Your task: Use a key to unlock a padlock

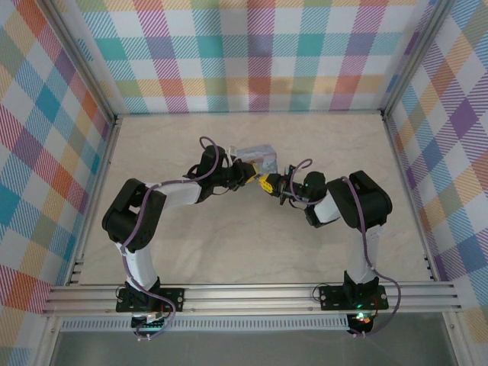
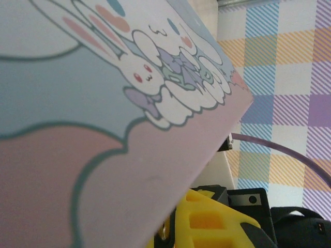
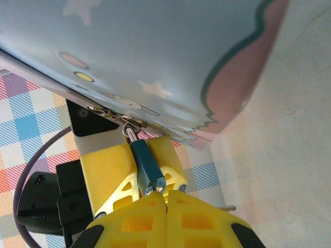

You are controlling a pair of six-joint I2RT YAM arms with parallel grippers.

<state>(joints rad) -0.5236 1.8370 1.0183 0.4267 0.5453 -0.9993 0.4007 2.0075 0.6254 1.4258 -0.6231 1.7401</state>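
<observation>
Both reaching inward, my left yellow-fingered gripper (image 3: 140, 168) clamps the small blue-grey padlock (image 3: 147, 173); the right gripper (image 3: 166, 206) sits pinched closed at its base.

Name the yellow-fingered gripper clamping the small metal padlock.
The left gripper: its fingers flank the padlock, while the right gripper, tips shut, only meets its end.

Both arms bend inward, left end effector (image 3: 150, 173) and right end effector (image 3: 166, 209) clamped, tips nearly touching.
</observation>
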